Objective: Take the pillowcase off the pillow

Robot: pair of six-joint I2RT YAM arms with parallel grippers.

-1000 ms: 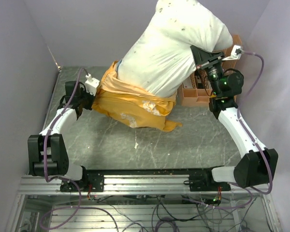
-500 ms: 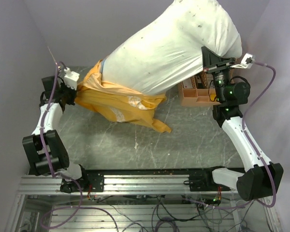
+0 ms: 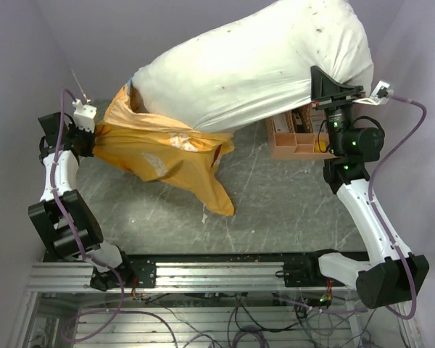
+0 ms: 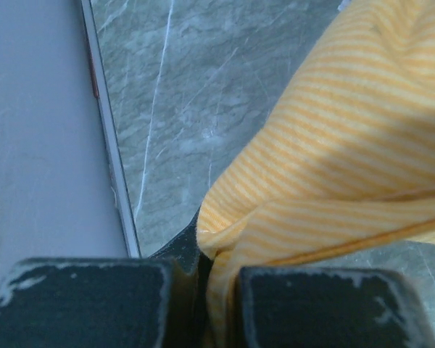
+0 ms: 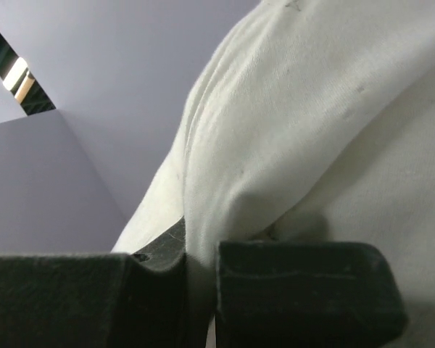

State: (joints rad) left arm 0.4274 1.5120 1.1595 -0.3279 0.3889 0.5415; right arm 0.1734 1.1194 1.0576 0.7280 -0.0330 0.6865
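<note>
Fabric of the pillowcase (image 3: 159, 156) is pinched in my left hand (image 3: 96, 140), arm stretched to the worktop's (image 3: 275, 203) far-left corner. My right hand (image 3: 328, 90), raised by the right edge, clamps the pillow (image 3: 254, 72).

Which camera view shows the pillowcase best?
The top external view: the whole pillowcase shows there, with one end of the pillow in its opening. The left wrist view shows only a striped fold pinched in the left gripper. The right wrist view shows none of it.
</note>
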